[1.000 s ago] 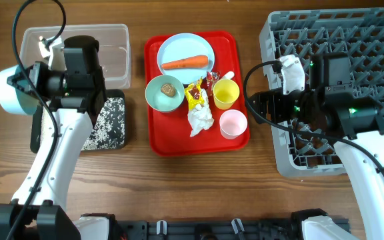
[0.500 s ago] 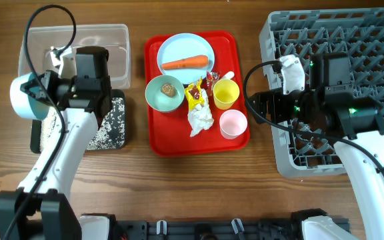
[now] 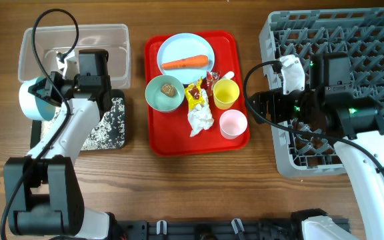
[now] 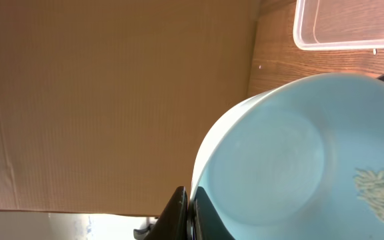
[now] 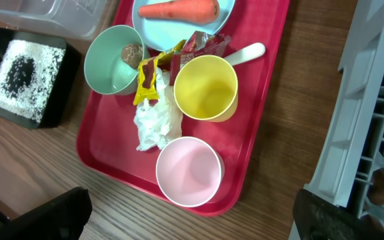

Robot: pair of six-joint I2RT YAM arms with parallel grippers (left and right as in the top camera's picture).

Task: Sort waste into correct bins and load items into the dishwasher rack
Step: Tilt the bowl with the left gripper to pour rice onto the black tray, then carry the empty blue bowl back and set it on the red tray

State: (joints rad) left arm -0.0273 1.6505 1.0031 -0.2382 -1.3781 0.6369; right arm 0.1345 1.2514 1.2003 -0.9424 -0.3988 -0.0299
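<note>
My left gripper [image 3: 51, 95] is shut on the rim of a light blue bowl [image 3: 33, 105], held tilted on its side over the left end of the black tray [image 3: 120, 100]. White grains [image 3: 109, 123] lie in that tray. In the left wrist view the bowl [image 4: 279, 153] fills the lower right of the frame, with some grains [image 4: 379, 190] clinging inside. My right gripper [image 3: 260, 107] is open and empty, hovering between the red tray and the dishwasher rack [image 3: 365, 40]. The second bowl [image 3: 165, 93] holds a brown lump. The plate [image 3: 185, 50] carries the carrot [image 3: 185, 63].
The clear tub [image 3: 115, 40] stands behind the black tray. The red tray [image 3: 155, 133] also holds wrappers [image 3: 195, 93], tissue [image 3: 201, 119], a yellow cup [image 3: 225, 93], a pink cup [image 3: 233, 123] and a white spoon [image 3: 227, 76].
My left arm has swung the bowl to the right and slightly forward, turning it over the black tray. The right arm has not moved.
</note>
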